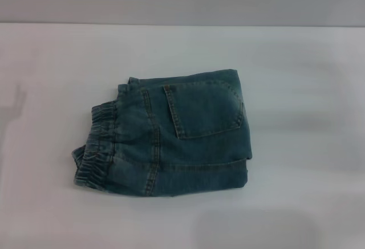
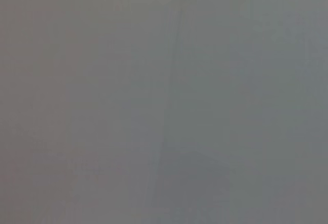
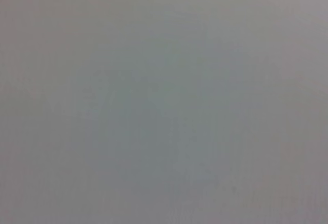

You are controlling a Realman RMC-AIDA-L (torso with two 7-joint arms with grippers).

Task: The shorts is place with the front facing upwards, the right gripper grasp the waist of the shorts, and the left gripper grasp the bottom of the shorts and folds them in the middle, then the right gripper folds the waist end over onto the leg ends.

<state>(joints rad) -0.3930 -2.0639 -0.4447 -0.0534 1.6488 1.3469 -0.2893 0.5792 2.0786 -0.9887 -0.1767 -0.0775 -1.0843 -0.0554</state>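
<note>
Apparently near completion: denim shorts [image 1: 171, 138] lying as a compact folded bundle near the centre of the white worktop [image 1: 308, 163], well apart from every edge. Elastic waistband [image 1: 94, 149] gathered at the robot's left side of the bundle; a patch pocket [image 1: 202, 109] facing up on the top layer; a lower layer showing along the near edge. Both folds judged done from the stacked layers. No gripper visible in the head view; both wrist views showing only a plain grey surface. State of left and right fingers: cannot tell, neither in sight. Remaining work, if any: confirm arms withdrawn and parked.
</note>
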